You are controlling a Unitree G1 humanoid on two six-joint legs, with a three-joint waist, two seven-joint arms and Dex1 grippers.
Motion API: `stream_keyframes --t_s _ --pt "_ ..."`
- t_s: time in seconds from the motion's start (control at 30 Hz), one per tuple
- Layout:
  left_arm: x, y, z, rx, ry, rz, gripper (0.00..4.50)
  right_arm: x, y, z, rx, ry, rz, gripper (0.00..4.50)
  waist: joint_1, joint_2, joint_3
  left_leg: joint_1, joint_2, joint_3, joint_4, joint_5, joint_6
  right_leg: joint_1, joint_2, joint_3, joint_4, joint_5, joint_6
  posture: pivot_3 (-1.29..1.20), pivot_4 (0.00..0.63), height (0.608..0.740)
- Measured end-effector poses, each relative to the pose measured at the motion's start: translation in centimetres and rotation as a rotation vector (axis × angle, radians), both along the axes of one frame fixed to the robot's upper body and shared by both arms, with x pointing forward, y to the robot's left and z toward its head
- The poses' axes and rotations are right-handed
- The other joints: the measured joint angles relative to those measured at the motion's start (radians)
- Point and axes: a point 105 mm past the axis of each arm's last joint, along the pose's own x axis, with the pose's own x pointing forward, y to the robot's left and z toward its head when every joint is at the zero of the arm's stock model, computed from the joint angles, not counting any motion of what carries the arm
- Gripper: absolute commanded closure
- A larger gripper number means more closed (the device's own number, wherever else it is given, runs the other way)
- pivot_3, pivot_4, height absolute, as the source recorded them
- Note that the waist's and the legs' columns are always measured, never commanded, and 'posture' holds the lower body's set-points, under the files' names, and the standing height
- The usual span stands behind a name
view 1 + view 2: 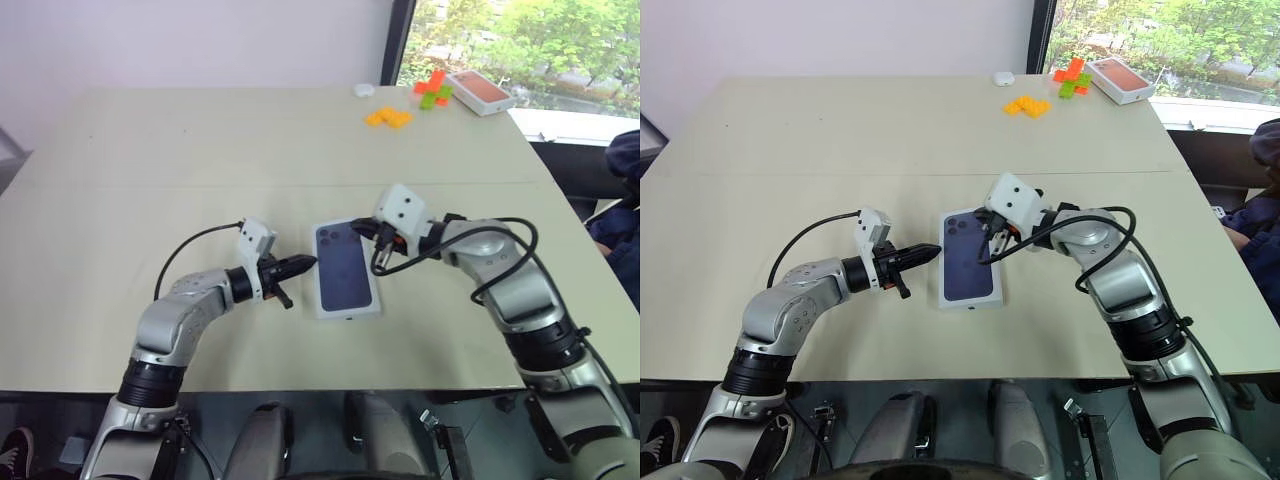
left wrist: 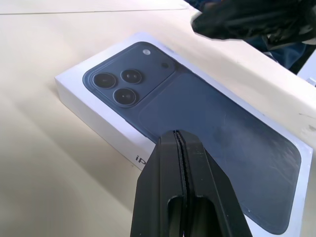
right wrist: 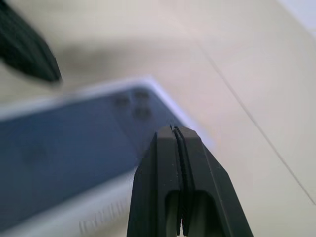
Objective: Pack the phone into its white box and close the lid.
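Closed box [image 1: 346, 270] sits centre frame, lid [image 2: 197, 128] on, bare table [image 1: 200, 150] all round. Left gripper [image 1: 305, 264] pinched shut, empty, at its left edge; right gripper [image 1: 992, 226] shut, empty, above its top-right corner.

white box [image 3: 59, 148] blurred in right wrist view, its side lettering unreadable

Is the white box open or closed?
Closed. The box lies flat on the table, its phone-picture top fully covering the white sides, with no gap showing.

Head cams look down over table [image 1: 150, 150]; wrist cams close on lid [image 2: 98, 113].
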Motion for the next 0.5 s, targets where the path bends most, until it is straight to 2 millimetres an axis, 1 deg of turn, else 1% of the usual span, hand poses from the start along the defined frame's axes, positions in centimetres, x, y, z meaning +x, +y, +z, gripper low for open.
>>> stream_keyframes --t_s 0.1,0.13,0.2,0.27,0.37,0.5 --pt "0.0 0.0 0.0 0.0 0.001 0.001 4.5 -0.1 0.7 -0.5 -0.015 -0.002 0.013 4.43 0.003 0.0 0.0 0.0 -0.001 0.0 0.0 0.0 0.0 0.0 -0.001 0.0 0.0 0.0 0.0 0.0 0.15 0.74" --pt "0.0 0.0 0.0 -0.001 0.004 0.001 4.5 0.1 0.6 -0.9 -0.027 0.0 0.005 4.43 0.002 0.0 0.0 0.0 -0.001 0.0 0.0 0.0 0.0 0.0 -0.001 0.0 0.0 0.0 0.0 0.0 0.15 0.74" --pt "0.0 -0.1 -0.1 -0.001 0.011 0.002 4.5 0.4 -0.1 -2.3 -0.066 0.017 -0.022 4.43 0.003 0.0 0.0 0.0 -0.002 0.0 0.0 0.0 0.0 0.001 -0.002 0.0 0.0 0.0 0.0 0.0 0.15 0.74" --pt "-0.1 0.0 -0.2 0.001 0.014 0.005 4.5 0.5 -1.3 -4.1 -0.14 0.035 -0.049 4.43 0.002 0.0 0.0 0.0 -0.002 0.0 0.0 0.0 0.0 0.0 -0.002 0.0 -0.001 0.0 0.0 0.0 0.15 0.74" --pt "-0.3 0.1 -0.6 0.003 0.035 0.007 4.5 0.4 -1.9 -4.5 -0.171 0.03 -0.049 4.43 0.001 0.0 0.0 0.0 -0.002 0.001 0.0 0.0 0.0 0.001 -0.002 0.0 0.0 0.0 0.0 0.0 0.15 0.74" --pt "-0.4 0.1 -0.7 0.001 0.041 0.007 4.5 0.2 -2.2 -4.8 -0.192 0.029 -0.049 4.43 0.002 -0.001 -0.001 0.003 -0.001 0.0 0.0 0.0 0.0 0.004 -0.001 0.0 0.0 -0.002 -0.003 0.0 0.15 0.74"
